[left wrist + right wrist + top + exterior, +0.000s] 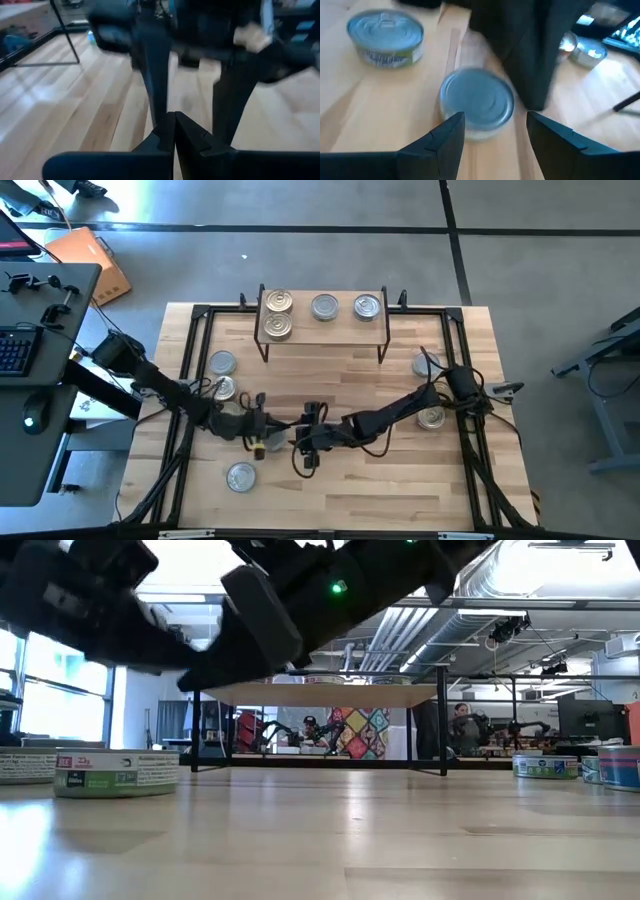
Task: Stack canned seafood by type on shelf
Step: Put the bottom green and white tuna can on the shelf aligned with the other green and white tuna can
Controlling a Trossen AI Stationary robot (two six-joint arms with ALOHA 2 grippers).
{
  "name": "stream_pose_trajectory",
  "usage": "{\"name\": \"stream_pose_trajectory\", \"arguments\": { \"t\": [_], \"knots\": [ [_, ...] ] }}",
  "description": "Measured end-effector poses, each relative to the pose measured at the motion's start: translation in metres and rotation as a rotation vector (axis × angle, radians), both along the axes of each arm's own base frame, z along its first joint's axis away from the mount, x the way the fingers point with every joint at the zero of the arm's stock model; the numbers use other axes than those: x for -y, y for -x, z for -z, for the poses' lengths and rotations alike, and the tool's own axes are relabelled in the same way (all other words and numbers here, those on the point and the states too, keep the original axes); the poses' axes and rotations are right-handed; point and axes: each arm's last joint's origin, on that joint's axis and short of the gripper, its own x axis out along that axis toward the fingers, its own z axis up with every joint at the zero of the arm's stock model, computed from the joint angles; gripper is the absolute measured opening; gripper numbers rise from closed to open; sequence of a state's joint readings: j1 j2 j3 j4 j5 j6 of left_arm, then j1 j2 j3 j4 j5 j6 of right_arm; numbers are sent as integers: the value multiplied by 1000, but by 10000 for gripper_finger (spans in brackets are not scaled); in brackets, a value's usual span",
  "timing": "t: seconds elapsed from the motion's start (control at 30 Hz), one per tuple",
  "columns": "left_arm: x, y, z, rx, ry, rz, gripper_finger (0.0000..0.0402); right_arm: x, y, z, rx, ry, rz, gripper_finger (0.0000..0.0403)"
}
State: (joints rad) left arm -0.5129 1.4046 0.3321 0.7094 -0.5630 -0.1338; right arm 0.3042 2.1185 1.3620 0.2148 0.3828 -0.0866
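Nearest the front edge of the surface [400, 480], a single tin [241, 477] is lying alone left of centre; in the low view a green-labelled tin [116, 773] is standing at the left.

Just behind, at mid-surface, the two arms are meeting. The left gripper [262, 430] is reaching in from the left, its fingers [167, 137] pressed together and holding nothing; the right gripper [306, 448] is reaching in from the right, its fingers [451, 131] spread on either side of a silver-lidded tin [477, 102] without visibly touching it; in the right wrist view a green-labelled tin [385, 36] is resting apart from that one, with the dark left arm crossing close beside the framed tin.

Farther back, three tins [222, 375] are sitting near the left side of the surface, one behind the other; on the right side, a tin [432, 418] is lying beside the right arm and another [424, 364] is lying behind it.

At the rear, the shelf [322, 330] is standing on thin black legs; on its light wood top four tins are resting: two gold-toned tins [278, 315] at its left end, one behind the other, a silvery tin [325, 307] at the middle, and a silvery tin [368, 306] at the right end; the tins on the shelf are standing singly in the overhead view.
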Motion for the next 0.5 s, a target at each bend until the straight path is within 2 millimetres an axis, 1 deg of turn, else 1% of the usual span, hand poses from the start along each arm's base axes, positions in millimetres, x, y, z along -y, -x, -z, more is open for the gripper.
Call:
{"name": "stream_pose_trajectory", "arguments": {
  "t": [0.07, 0.13, 0.3, 0.4, 0.5],
  "knots": [
    [-3, 2, 1, -58, 52, 24, 0, 0, 2, 3, -34, -17, 5, 205],
    [-7, 8, 8, -173, 92, 30, 0, 1, 3, 6, -68, -48, -8, 205],
    [-16, 24, 23, -397, 146, -69, 0, 3, 3, 7, -89, -87, -45, 205],
    [-17, 27, 24, -405, 130, -120, 0, 6, 2, 7, -86, -91, -45, 205],
    [-17, 27, 24, -389, 108, -132, 0, 8, 1, 7, -87, -92, -40, 205]
  ]
}}
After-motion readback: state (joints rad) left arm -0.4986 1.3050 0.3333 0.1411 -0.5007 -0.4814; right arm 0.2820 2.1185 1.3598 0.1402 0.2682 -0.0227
